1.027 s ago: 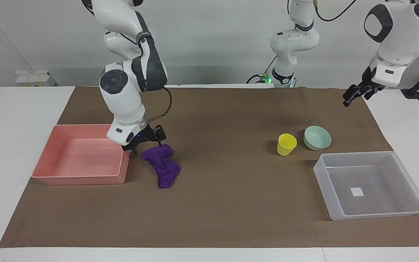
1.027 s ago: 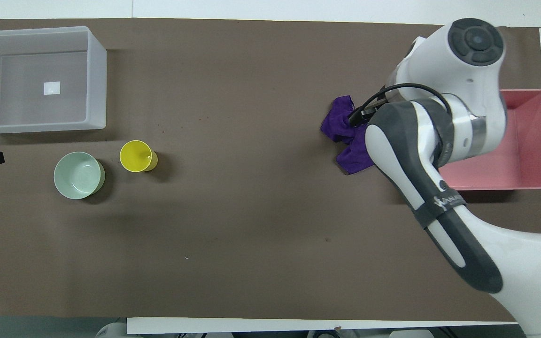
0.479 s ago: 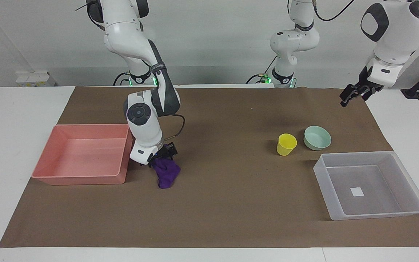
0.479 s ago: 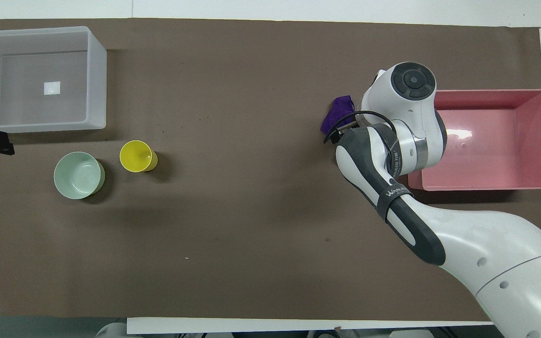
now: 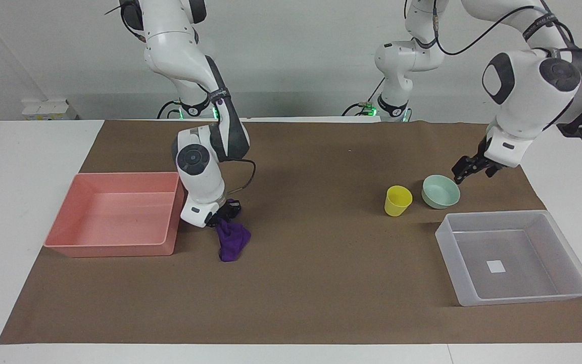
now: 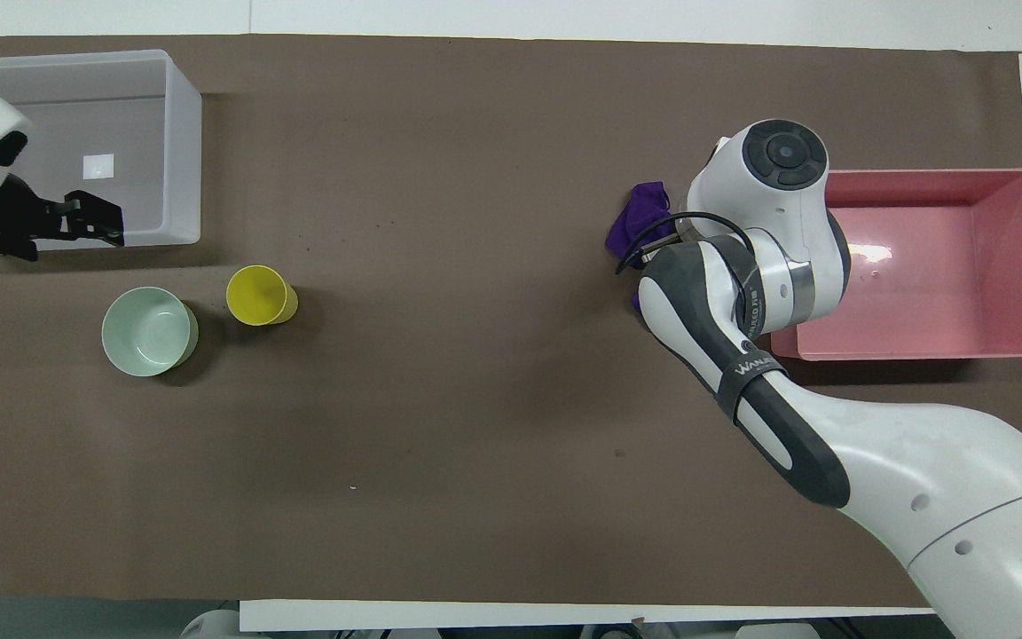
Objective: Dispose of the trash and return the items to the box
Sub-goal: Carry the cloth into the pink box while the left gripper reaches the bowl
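Note:
The purple rag (image 5: pixel 233 241) lies bunched on the brown mat beside the pink bin (image 5: pixel 114 248). My right gripper (image 5: pixel 224 215) is down on the rag's top, shut on it. In the overhead view the arm hides that gripper and only part of the rag (image 6: pixel 640 211) shows. The yellow cup (image 5: pixel 398 200) and the mint-green bowl (image 5: pixel 440 191) stand side by side, nearer to the robots than the translucent box (image 5: pixel 473 299). My left gripper (image 5: pixel 458 177) is open and empty, well above the table near the bowl and the box.
The pink bin (image 6: pixel 919 351) has nothing in it, at the right arm's end of the table. The box (image 6: pixel 184 133) holds only its white sticker. The cup (image 6: pixel 258 295) and the bowl (image 6: pixel 147 330) stand upright. The brown mat (image 5: pixel 321 283) covers the table's middle.
My right gripper came down onto the rag and closed, bunching it. My left arm came a little lower and further in over the table, still well above it.

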You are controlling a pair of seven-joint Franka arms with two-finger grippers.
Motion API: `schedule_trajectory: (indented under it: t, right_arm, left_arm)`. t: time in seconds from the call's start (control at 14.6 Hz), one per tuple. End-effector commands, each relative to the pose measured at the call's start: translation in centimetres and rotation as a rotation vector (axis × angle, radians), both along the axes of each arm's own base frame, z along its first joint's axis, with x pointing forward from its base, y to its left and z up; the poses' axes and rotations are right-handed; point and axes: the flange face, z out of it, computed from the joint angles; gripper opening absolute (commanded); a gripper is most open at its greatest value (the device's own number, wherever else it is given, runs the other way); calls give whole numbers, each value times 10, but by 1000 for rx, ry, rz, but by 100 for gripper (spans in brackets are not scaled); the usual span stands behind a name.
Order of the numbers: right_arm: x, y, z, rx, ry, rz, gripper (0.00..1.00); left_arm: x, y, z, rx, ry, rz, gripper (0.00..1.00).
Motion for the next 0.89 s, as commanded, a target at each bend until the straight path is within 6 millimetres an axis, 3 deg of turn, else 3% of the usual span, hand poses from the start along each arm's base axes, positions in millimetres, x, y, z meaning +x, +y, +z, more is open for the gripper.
schedule_trajectory:
  t: [0.0, 0.21, 0.48, 0.68, 0.82]
  right_arm:
    - [-3, -13, 66, 20, -14, -34, 0]
    - [0, -34, 141, 22, -17, -63, 0]
    - [-11, -91, 216, 18, -41, -130, 0]
    - [-21, -166, 231, 7, -19, -159, 0]
    - [-28, -209, 221, -2, -5, -189, 0]
  left_arm:
    - [-17, -3, -12, -15, -18, -22, 100]
    - [-38, 6, -32, -15, -18, -18, 100]
    - [-71, 35, -71, -21, -65, 4, 100]
    - [-72, 64, -98, -21, -53, 36, 100]
    - [-80, 73, -123, -23, -83, 50, 100]
